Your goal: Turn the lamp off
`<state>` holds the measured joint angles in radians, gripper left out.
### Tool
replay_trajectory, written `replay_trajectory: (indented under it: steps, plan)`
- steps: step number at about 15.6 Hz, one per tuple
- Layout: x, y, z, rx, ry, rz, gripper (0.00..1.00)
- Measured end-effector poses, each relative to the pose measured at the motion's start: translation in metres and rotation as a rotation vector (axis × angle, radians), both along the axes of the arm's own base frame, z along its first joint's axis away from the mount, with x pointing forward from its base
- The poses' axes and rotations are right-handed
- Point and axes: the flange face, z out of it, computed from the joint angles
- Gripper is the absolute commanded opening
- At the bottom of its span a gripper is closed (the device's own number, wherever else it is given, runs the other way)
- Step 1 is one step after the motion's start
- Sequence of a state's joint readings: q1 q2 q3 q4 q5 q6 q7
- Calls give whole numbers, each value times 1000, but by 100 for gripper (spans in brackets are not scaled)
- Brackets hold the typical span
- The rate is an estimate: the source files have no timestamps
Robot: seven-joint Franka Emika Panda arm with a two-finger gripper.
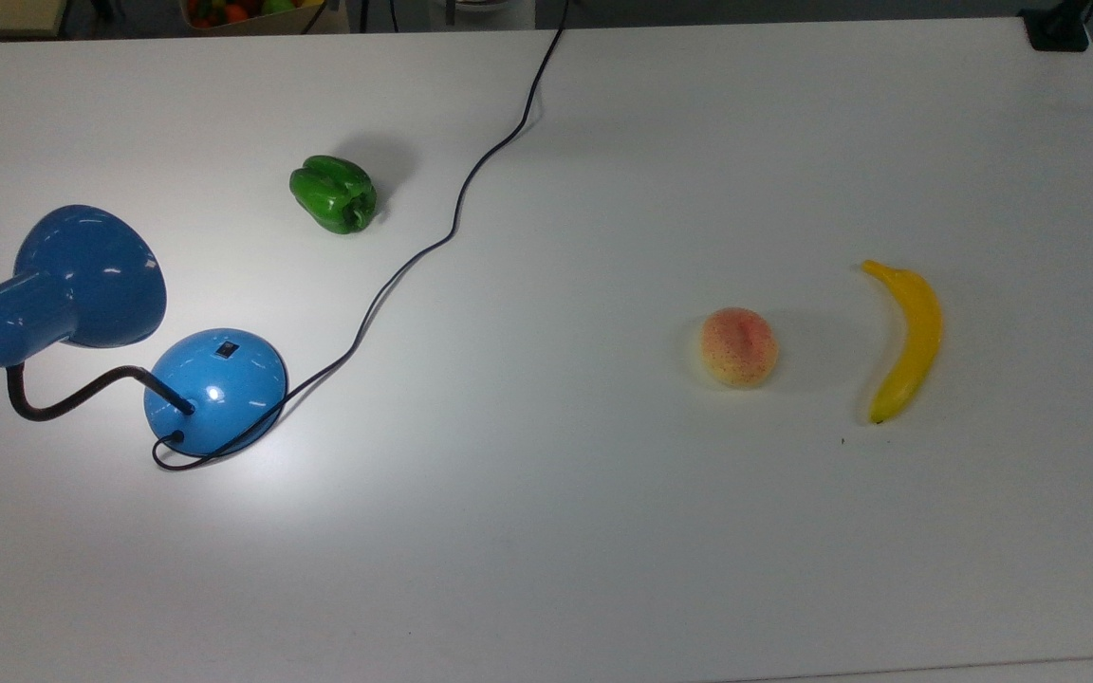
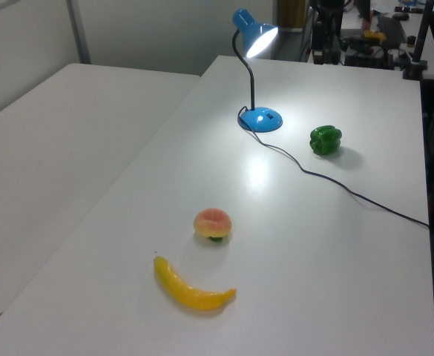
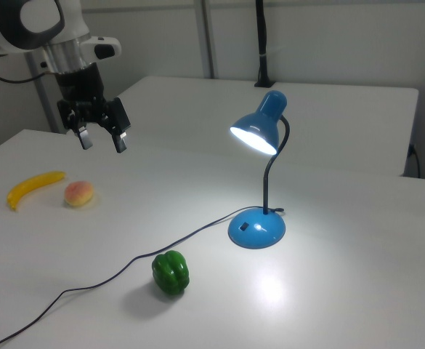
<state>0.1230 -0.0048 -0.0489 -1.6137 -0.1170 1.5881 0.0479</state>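
White counter (image 1: 546, 531) carrying four things plus a cord.

Lamp (image 1: 216, 387) standing at the top view's left, blue dome base flat on the counter, black bent neck rising to a blue bell shade (image 1: 82, 280). Shade is glowing in the right view (image 3: 259, 129) and the left view (image 2: 257, 37); a bright patch is lying on the counter beside the base. Small black switch (image 1: 226, 350) sitting on top of the base. Black cord (image 1: 456, 204) looping out from the base and trailing across the counter toward the far edge in the top view, passing near the green pepper (image 1: 335, 194) without touching it.

Pepper resting just beyond the lamp base in the top view; in the right view it is sitting in front of the base, to the right view's left (image 3: 171, 273).

Peach (image 1: 739, 346) and banana (image 1: 905, 339) lying near each other, well apart from the lamp, at the top view's right. Not touching.

Tool (image 3: 101, 139) hanging in the air in the right view, above the counter, over the peach-and-banana side, well apart from the lamp. Its two fingers (image 3: 85, 137) are pointing down, spread apart, with nothing between them.
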Motion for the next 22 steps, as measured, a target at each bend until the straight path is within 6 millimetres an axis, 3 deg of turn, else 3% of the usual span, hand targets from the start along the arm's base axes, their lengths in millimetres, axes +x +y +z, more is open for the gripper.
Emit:
replay_trajectory:
  steps: [12, 13, 14, 17, 18, 22]
  plan:
    - [1, 2, -2, 0, 4, 3, 97]
    - [1, 2, -2, 0, 4, 3, 88]
    - [1, 2, -2, 0, 4, 3, 71]
    - [1, 2, -3, 0, 5, 3, 9]
    - [1, 2, -3, 0, 5, 3, 0]
    - [1, 2, -3, 0, 5, 3, 0]
